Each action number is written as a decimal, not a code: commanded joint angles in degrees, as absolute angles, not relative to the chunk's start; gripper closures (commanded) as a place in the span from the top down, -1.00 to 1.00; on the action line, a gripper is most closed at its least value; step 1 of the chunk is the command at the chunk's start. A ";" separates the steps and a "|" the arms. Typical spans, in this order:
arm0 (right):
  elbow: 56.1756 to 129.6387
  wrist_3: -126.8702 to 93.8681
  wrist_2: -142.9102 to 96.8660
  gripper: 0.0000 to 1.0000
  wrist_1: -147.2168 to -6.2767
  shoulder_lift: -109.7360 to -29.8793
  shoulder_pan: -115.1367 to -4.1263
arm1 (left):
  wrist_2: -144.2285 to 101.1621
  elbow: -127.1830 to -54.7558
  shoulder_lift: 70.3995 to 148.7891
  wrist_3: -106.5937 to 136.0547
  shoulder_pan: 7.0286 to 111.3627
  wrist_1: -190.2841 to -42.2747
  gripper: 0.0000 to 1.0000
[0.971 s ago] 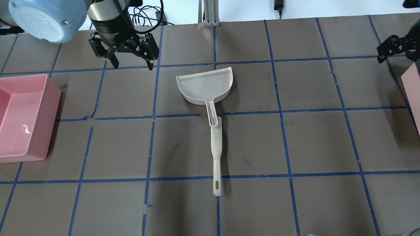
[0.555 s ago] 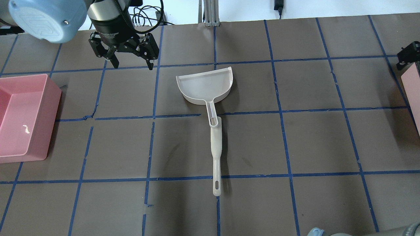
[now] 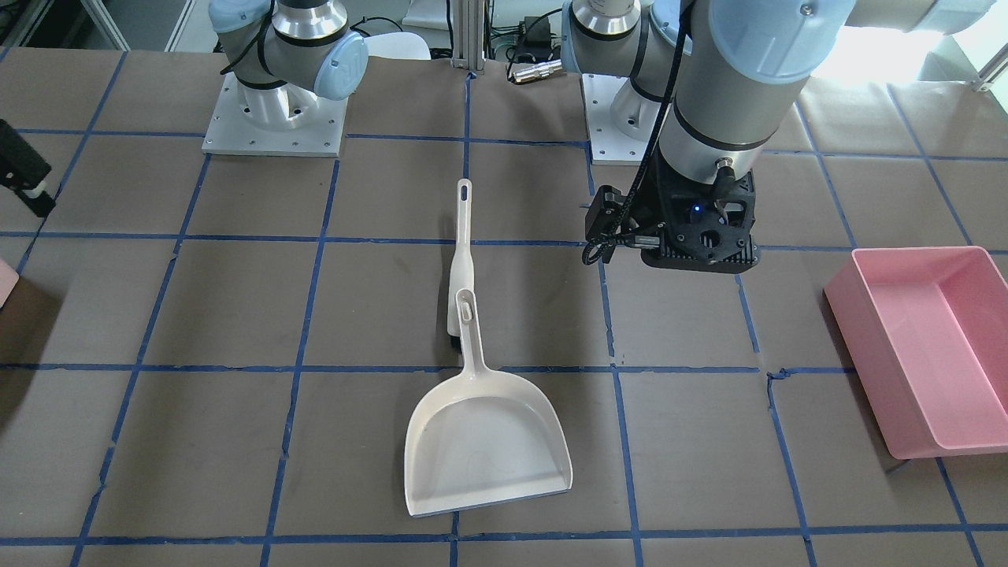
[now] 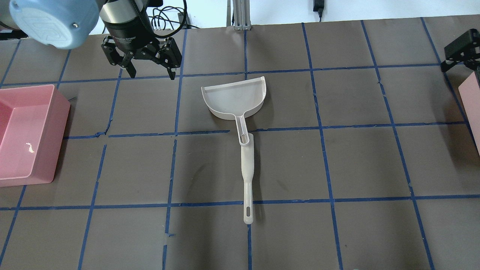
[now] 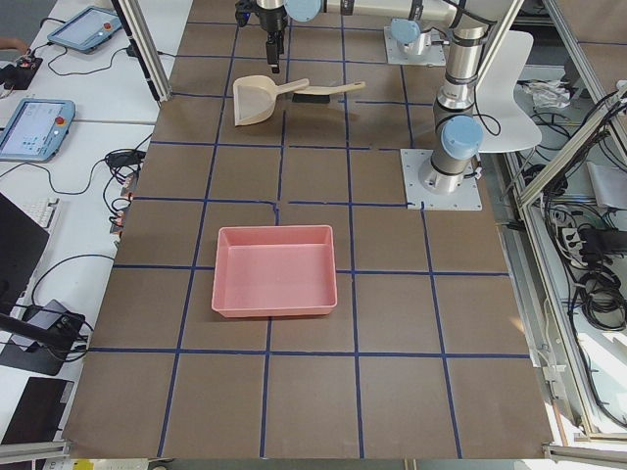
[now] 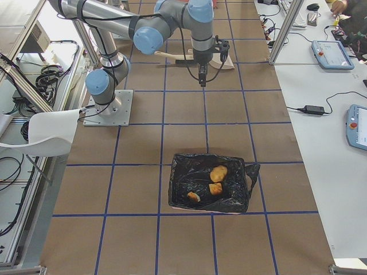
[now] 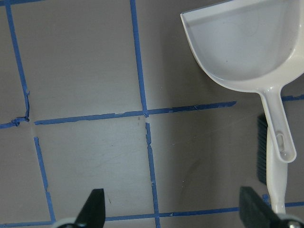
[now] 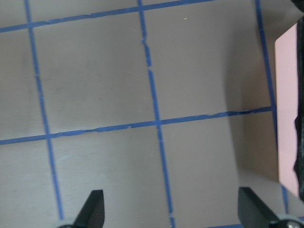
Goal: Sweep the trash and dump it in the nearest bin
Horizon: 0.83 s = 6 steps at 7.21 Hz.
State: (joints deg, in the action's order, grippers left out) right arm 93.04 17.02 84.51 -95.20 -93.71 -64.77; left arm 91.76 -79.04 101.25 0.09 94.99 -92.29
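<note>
Three orange-tan trash lumps (image 6: 218, 173) (image 6: 215, 188) (image 6: 194, 197) lie inside the black-bag-lined bin (image 6: 172, 189) at the robot's right end of the table. An empty white dustpan (image 4: 234, 97) lies mid-table, its handle resting over the head of a white brush (image 4: 247, 165). My left gripper (image 4: 152, 75) hangs open and empty above the table to the left of the pan; its wrist view (image 7: 173, 209) shows the pan (image 7: 247, 42) at the upper right. My right gripper (image 8: 172, 211) is open and empty above the table beside that bin's pink edge (image 8: 287, 104).
An empty pink bin (image 4: 48, 112) stands at the table's left end and also shows in the front-facing view (image 3: 866, 346). The right bin's corner (image 4: 470, 97) shows at the overhead view's right edge. Both arm bases stand on the robot's side.
The right gripper slid right, almost out of the overhead view, then came partway back and a little farther from the robot. The left gripper, dustpan and brush have not moved.
</note>
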 commanded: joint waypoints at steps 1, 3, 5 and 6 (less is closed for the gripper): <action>92.64 7.68 84.81 1.00 -93.78 -95.53 -72.92 | 91.76 -78.93 101.25 0.09 94.92 -92.29 1.00; 92.46 1.81 85.26 1.00 -93.61 -95.89 -75.40 | 91.76 -78.93 101.25 0.09 94.92 -92.29 1.00; 92.81 -4.28 85.17 1.00 -94.30 -95.80 -82.49 | 91.76 -78.93 101.25 0.09 94.92 -92.29 1.00; 92.99 -4.39 85.25 1.00 -94.48 -95.45 -84.70 | 91.76 -78.93 101.25 0.09 94.92 -92.29 1.00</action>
